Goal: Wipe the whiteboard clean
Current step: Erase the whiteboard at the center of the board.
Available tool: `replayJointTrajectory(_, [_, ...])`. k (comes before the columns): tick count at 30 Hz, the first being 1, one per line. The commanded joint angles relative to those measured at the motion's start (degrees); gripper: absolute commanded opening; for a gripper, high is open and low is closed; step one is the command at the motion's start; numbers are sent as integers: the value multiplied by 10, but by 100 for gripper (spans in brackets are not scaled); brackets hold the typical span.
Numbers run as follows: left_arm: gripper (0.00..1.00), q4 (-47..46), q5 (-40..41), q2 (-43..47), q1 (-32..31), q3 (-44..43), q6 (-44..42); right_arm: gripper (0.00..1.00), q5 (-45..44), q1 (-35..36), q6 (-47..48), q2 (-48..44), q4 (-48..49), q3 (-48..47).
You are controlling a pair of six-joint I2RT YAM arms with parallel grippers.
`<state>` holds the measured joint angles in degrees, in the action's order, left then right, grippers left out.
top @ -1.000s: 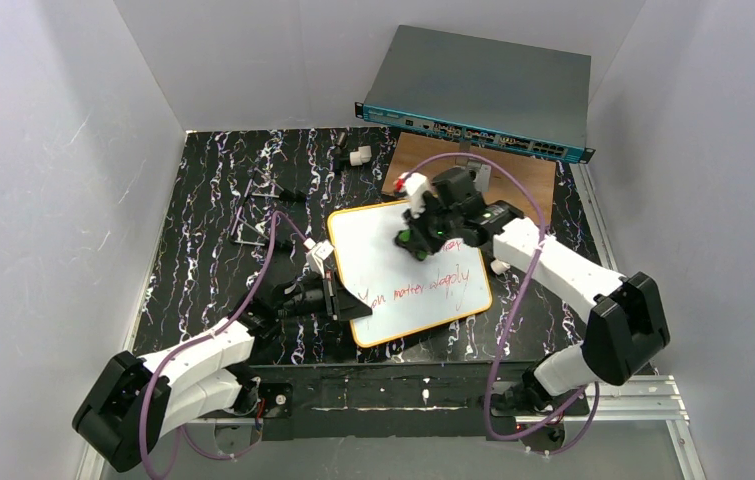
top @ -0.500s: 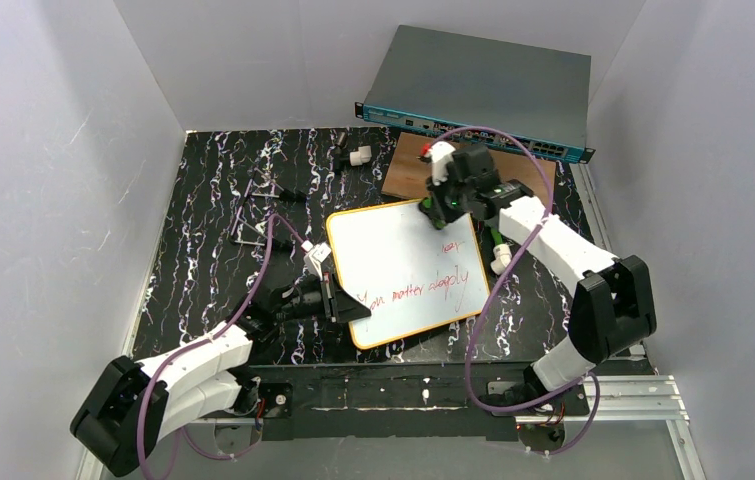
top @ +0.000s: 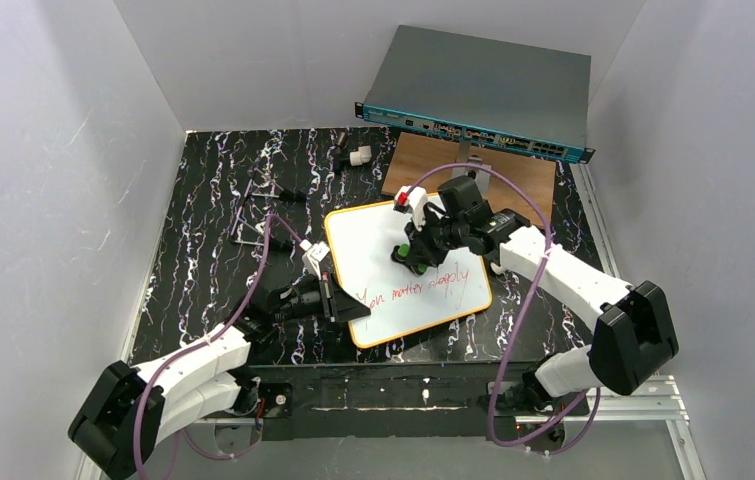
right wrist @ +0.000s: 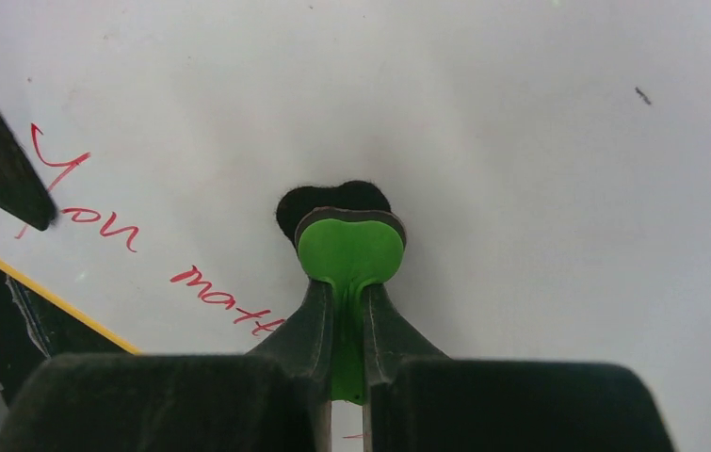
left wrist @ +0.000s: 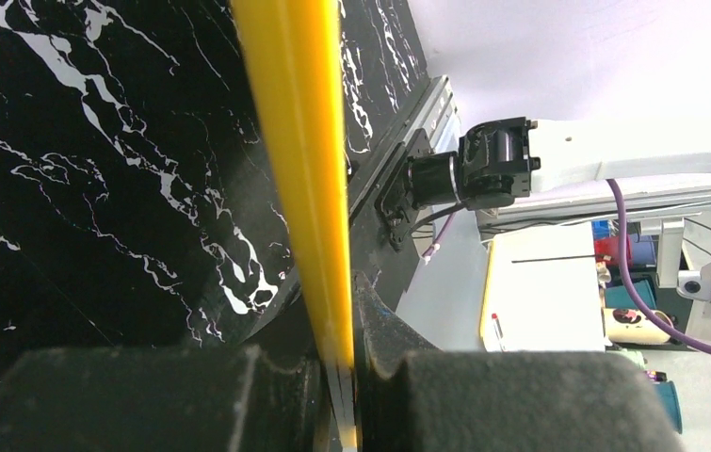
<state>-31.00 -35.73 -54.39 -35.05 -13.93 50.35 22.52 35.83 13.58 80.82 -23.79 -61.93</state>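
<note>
Held up off the black marbled table [top: 203,230], the whiteboard [top: 373,255] looks light, stiff and slick, likely to skid, so its yellow rim [left wrist: 304,141] is the place to hold. The left gripper [top: 338,300] pinches that rim at the left edge. The right gripper [top: 415,250] is clamped on a green eraser [right wrist: 349,250] pressed to the board beside the red writing [top: 418,288].

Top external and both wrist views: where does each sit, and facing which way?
Top external: above and behind the bases, looking down on the whiteboard; both arms show, with left hand and right hand.
Left wrist: looks along its own fingers, shut on the yellow rim, seen edge-on.
Right wrist: looks down at the board's face; its fingers pinch a green eraser.
Shared: top and right wrist both show the red writing.
</note>
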Motion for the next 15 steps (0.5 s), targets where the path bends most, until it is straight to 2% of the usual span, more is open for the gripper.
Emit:
replayJointTrajectory(1, [0,-103,-13,47,-3,-16,-28,1,-37,-12,53,-12,-16,-8])
replayJointTrajectory(8, [0,-88,-7,66,-4,-9,-27,1,-82,-105,125,-39,-40,31])
replayJointTrajectory(10, [0,-87,-7,70,-3,-10,-27,1,-98,-106,140,-40,-51,41])
replayJointTrajectory(15, [0,-98,-7,68,-3,-11,-18,1,-11,-67,176,-46,-99,56])
